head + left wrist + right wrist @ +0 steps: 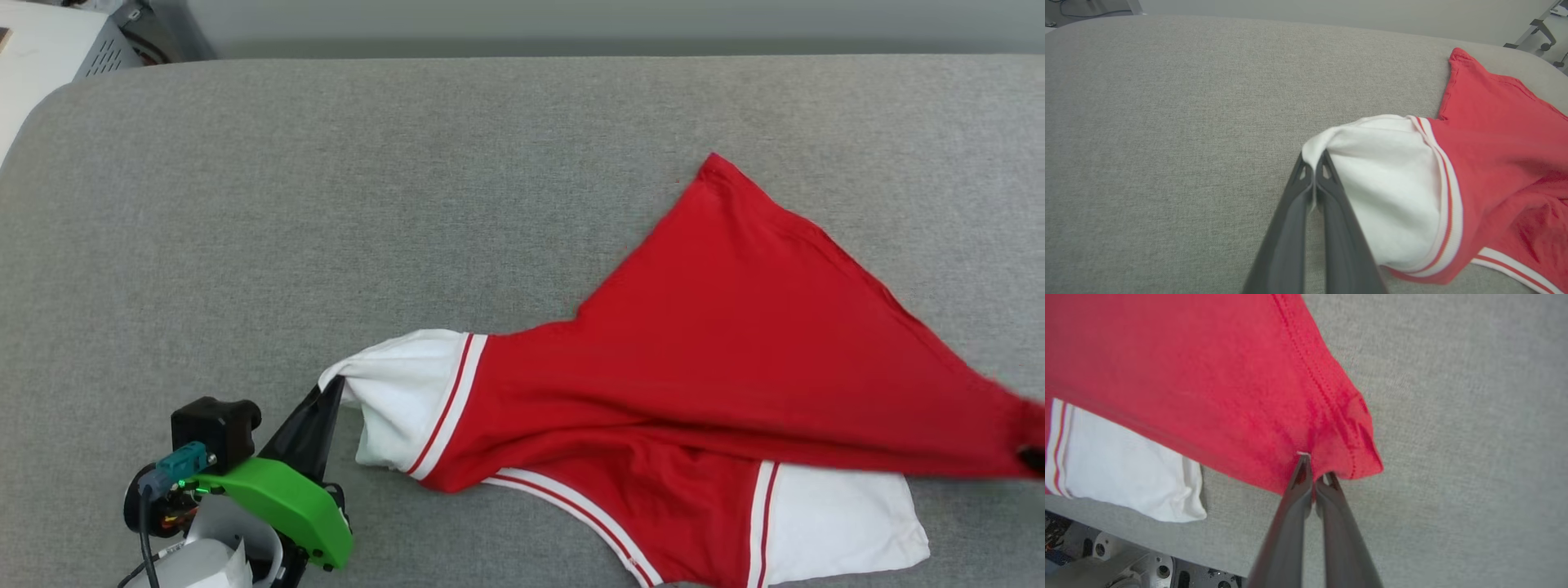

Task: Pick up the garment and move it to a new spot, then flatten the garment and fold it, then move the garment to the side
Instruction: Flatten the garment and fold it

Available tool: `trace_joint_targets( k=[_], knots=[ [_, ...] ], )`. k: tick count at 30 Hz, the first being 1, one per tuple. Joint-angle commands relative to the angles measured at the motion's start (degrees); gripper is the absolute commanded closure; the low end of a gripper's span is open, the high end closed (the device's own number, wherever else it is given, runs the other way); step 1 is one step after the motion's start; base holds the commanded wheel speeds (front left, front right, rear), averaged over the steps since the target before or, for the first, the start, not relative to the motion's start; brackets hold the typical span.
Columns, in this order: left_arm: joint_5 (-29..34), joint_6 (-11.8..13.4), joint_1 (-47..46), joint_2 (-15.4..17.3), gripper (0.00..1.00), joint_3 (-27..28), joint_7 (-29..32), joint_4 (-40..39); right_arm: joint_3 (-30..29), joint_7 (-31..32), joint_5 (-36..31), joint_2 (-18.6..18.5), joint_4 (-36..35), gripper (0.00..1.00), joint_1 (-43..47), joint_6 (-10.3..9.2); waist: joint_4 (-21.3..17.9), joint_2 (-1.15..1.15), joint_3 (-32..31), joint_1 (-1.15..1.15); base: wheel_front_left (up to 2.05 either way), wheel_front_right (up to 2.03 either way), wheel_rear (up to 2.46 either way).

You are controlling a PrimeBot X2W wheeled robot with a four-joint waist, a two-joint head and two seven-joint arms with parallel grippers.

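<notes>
The garment (pixel 718 343), a red shirt with white sleeves and red-and-white striped trim, is stretched across the right half of the grey padded surface. My left gripper (pixel 335 385) is shut on the edge of one white sleeve (pixel 1388 188) at the lower left; its tips (pixel 1314 163) pinch the cloth. My right gripper (pixel 1314 473) is shut on a red hem corner of the garment (pixel 1208 375), pulled to the far right edge of the head view. The other white sleeve (pixel 841 523) lies flat near the front edge.
The grey fabric surface (pixel 326 204) stretches wide to the left and back. A white box with vents (pixel 90 49) sits beyond the rounded back-left corner. Chair or stand legs (pixel 1541 30) are on the floor past the far edge. Robot base metal (pixel 1126 567) shows below the front edge.
</notes>
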Motion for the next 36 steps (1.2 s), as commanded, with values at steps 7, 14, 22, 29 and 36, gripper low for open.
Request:
trace_joint_targets(
  k=[7, 14, 22, 29, 36],
  knots=[
    [-0.19, 0.25, 0.09, 0.14, 1.00, -0.13, 0.08, 0.08, -1.08, 0.84, -0.95, 9.43, 2.66, 1.00, 11.27, -0.04, -0.16, 0.00, -0.11, 0.00, 0.00, 0.00, 0.00],
    [-0.14, 0.44, 0.26, 0.13, 1.00, -0.45, 0.25, 0.08, -9.46, -1.62, -4.29, 10.66, 0.86, 0.00, 9.65, -0.04, -0.04, 0.00, -0.87, 0.00, 0.00, 0.00, 0.00],
    [0.65, 0.53, -1.02, -0.24, 1.00, -1.11, 0.89, -1.04, -18.33, -0.71, -8.42, 9.89, -9.41, 0.00, 1.15, -0.04, 1.60, 0.00, 0.07, 0.00, 0.00, 0.00, 0.00],
    [2.22, -0.26, -4.52, -1.47, 1.00, -2.01, 1.63, -1.58, -12.04, 8.28, -12.89, 9.99, -13.49, 0.00, -14.80, -0.04, 4.78, 0.00, 3.45, 0.00, 0.00, 0.00, 0.00],
    [4.07, -1.12, -8.29, -3.21, 1.00, -3.01, 1.93, -2.02, -0.46, 21.91, -14.30, 12.94, -3.78, 0.00, -32.11, -0.04, 8.06, 0.00, 7.28, 0.00, 0.00, 0.00, 0.00]
  ],
)
